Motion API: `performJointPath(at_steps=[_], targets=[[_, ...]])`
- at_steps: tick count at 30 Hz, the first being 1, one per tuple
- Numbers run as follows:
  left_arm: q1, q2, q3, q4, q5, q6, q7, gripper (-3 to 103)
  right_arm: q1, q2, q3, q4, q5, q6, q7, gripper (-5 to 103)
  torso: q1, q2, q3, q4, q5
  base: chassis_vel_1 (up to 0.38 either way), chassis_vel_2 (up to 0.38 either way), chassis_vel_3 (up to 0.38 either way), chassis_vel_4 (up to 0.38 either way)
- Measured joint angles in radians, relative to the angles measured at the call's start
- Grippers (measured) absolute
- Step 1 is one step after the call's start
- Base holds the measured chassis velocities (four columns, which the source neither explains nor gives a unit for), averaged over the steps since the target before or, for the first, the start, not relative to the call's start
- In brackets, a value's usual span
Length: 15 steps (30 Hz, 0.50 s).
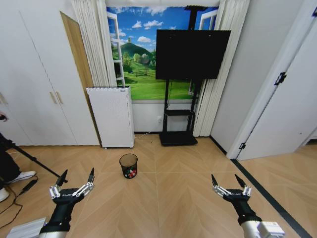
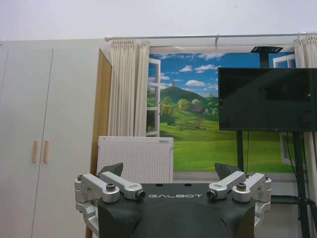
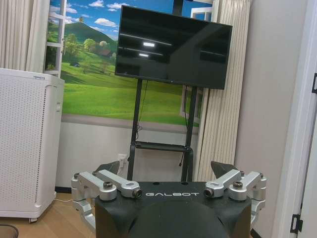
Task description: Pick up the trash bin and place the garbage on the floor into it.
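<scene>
My left end effector (image 1: 76,177) hangs low on my left side above the floor (image 1: 168,198), its fingers (image 1: 91,174) spread wide and holding nothing; my right end effector (image 1: 228,179) hangs at a matching height on my right, likewise released and empty. Between them and farther off, the trash bin (image 1: 129,165) stands upright on the parquet, well apart from both end effectors, and through its black mesh I can make out red-and-white pieces (image 1: 131,173) lying at the bottom; I cannot tell what else is inside. The bare floor between me and the bin carries no obstacle. Just behind the bin and slightly to my left stands a tall white perforated appliance (image 1: 111,116) against the wall, near but not touching it. To the right of that is a black stand carrying a dark screen (image 1: 191,53), set before a landscape mural (image 1: 138,54) framed by pale curtains (image 1: 94,42). White cupboard doors (image 1: 39,84) line the wall on my left, and a white door (image 1: 292,99) closes off my right, with a dark border strip (image 1: 267,191) running along the floor beside it. At my far left, a black tripod leg (image 1: 29,158) and a cable (image 1: 15,198) lie on the floor beyond my left arm.
</scene>
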Motion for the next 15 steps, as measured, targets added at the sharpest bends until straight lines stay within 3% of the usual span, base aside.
performJointPath(at_steps=[15], targets=[[0.000, 0.000, 0.000, 0.000, 0.000, 0.000, 0.000, 100, 0.000, 0.000, 0.000, 0.000, 0.000, 0.000, 0.000, 100, 0.000, 0.000, 0.000, 0.0000, 0.0000, 0.000, 0.000, 0.000, 0.000]])
